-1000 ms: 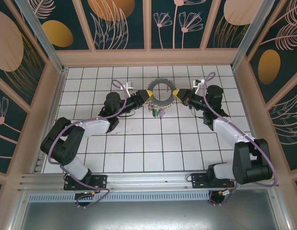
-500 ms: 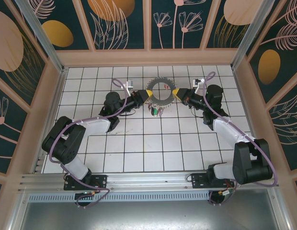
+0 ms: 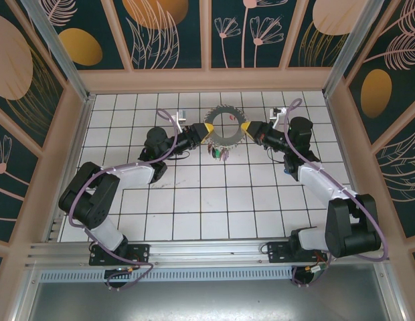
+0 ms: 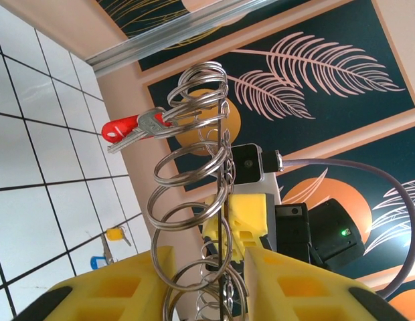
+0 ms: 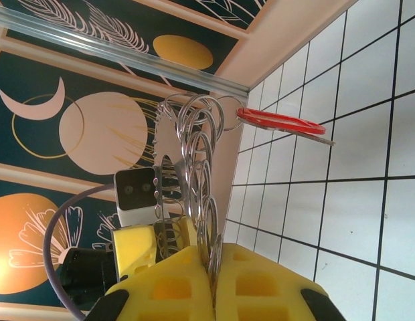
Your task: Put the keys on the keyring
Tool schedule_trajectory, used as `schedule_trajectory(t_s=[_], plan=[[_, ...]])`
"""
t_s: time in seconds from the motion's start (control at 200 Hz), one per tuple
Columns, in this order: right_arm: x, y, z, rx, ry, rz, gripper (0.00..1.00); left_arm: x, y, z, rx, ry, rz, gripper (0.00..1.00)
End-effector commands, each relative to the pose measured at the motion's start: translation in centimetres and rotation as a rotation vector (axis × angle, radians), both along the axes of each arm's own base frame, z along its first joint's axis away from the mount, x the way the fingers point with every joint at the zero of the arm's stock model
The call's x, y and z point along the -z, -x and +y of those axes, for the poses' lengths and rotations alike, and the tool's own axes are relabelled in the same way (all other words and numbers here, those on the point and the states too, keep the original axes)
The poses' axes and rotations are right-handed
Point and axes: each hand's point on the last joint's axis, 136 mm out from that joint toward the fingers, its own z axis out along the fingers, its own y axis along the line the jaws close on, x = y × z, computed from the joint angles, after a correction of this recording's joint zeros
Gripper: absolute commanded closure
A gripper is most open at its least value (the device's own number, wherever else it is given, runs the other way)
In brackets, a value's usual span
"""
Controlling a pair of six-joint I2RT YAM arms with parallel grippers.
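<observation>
Dark panels painted with leaves and orange discs wall in a white-tiled bench, above which two arms meet at the far middle. On the left, the left end effector reaches the left rim of the keyring, which is held up off the tiles. From the left wrist, its yellow fingers stand a narrow gap apart, with the keyring's flat band, seen edge-on, and a stack of small split rings running between them; whether they clamp it cannot be told. A red-tagged key juts out near the top of that stack, and a yellow-tagged key and a blue-tagged key lie on the tiles beyond.

At centre, a cluster of keys with coloured tags hangs from the ring's near edge.

On the right, the right end effector meets the ring's right rim. From the right wrist, its two yellow fingers are pressed together on the ring's flat band, pinching it, with the left end effector facing it from the ring's other side.
</observation>
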Motion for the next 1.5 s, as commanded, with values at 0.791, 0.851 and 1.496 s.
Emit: schedule_trajectory(t_s=[0.791, 0.851, 1.496], plan=[[-3.4, 1.0, -4.4, 0.253, 0.279, -0.187, 0.48, -10.3, 3.5, 1.5, 0.021, 0.161, -0.310, 1.00], [-4.4, 1.3, -5.2, 0.304, 0.295, -0.232, 0.47, -10.6, 3.6, 1.7, 0.013, 0.157, -0.322, 1.00], [-5.9, 5.5, -7.7, 0.418, 0.595, -0.676, 0.62, -9.2, 2.2, 3.6, -0.168, -0.190, -0.286, 1.00]])
